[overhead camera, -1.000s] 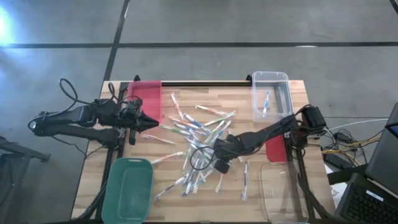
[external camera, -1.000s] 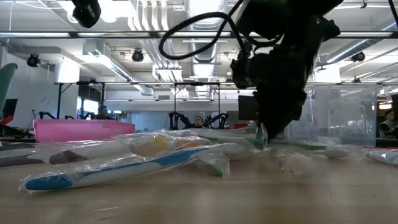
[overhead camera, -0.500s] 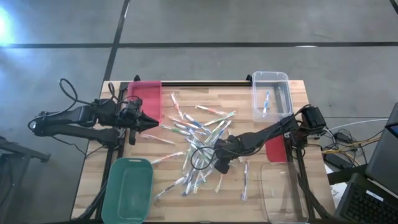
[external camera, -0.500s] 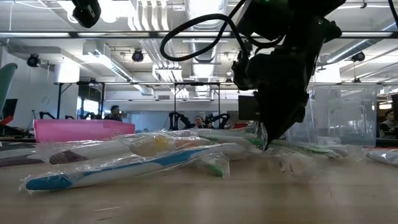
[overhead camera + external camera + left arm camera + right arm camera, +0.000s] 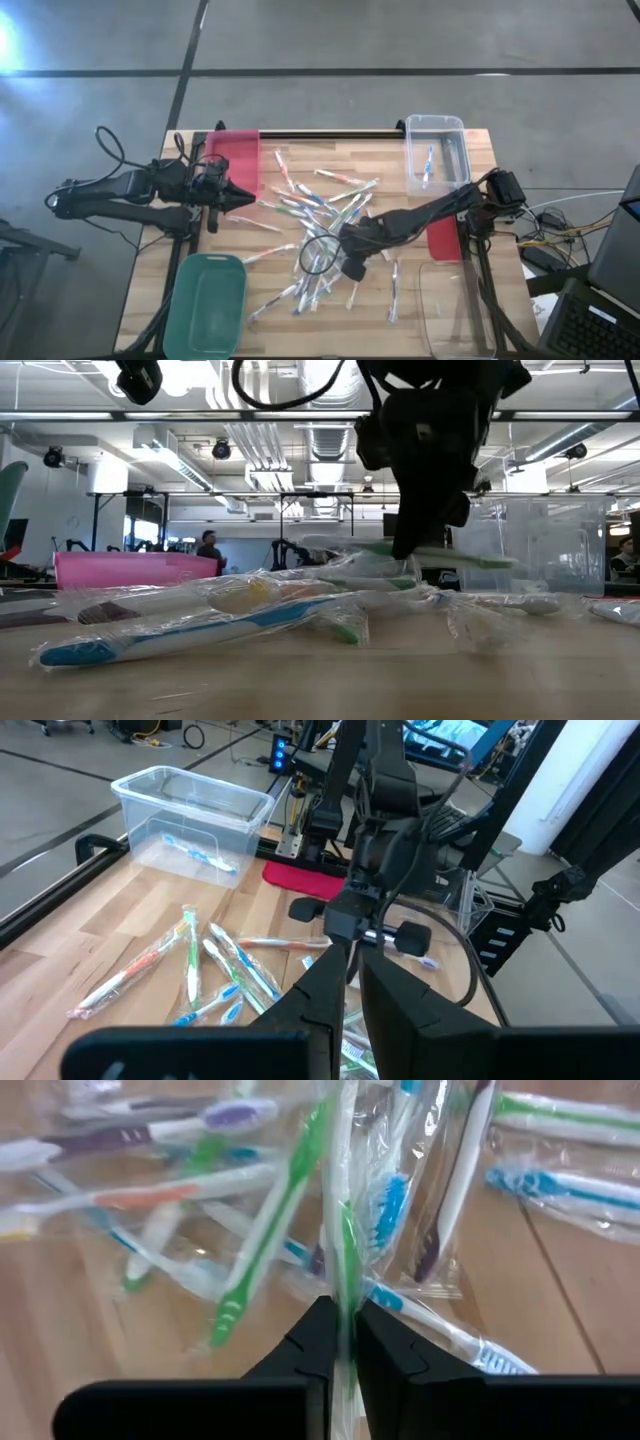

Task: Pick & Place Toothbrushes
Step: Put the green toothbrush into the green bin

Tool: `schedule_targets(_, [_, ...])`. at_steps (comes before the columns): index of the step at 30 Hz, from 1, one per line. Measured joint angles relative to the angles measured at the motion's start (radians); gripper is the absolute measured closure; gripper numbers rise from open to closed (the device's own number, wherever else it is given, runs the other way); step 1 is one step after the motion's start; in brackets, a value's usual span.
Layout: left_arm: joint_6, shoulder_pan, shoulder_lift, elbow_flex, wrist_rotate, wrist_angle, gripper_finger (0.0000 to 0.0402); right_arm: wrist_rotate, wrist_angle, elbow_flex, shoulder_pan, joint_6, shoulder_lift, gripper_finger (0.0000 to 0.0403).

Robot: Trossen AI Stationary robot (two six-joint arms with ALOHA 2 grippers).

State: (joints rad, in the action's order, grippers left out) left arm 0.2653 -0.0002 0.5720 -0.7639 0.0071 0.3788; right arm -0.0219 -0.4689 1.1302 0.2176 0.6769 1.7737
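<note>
Pinching a green toothbrush [image 5: 341, 1230] — the right gripper [image 5: 341, 1335] holds it above the pile [image 5: 310, 230].

no readable text, labels or numbers anywhere

The right gripper [image 5: 405, 550] has risen, apparently lifting a green wrapped toothbrush [image 5: 440, 556] off the pile.

Grey concrete floor [image 5: 320, 40], a dark seam crossing it at 12 o'clock of the wooden bench [image 5: 330, 300]. Glare showing at 10 o'clock. Ceiling ducts [image 5: 250, 430] and strip lights [image 5: 60, 415] running overhead. A person [image 5: 208, 546] standing far behind. Cables [image 5: 560, 225] lying at 3 o'clock.
</note>
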Motion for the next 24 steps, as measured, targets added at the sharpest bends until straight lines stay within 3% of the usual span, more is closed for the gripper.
schedule_targets(13, [0.000,0.000,0.000,0.000,0.000,0.000,0.0362,0.005,-0.006,-0.027,0.000,0.015,-0.001,0.0345])
schedule_targets(18, [0.000,0.000,0.000,0.000,0.000,0.000,0.0362,0.005,-0.006,-0.054,0.000,0.015,-0.001,0.0383])
schedule_targets(24, [0.000,0.000,0.000,0.000,0.000,0.000,0.0362,0.027,-0.006,-0.050,0.002,0.014,-0.002,0.0389])
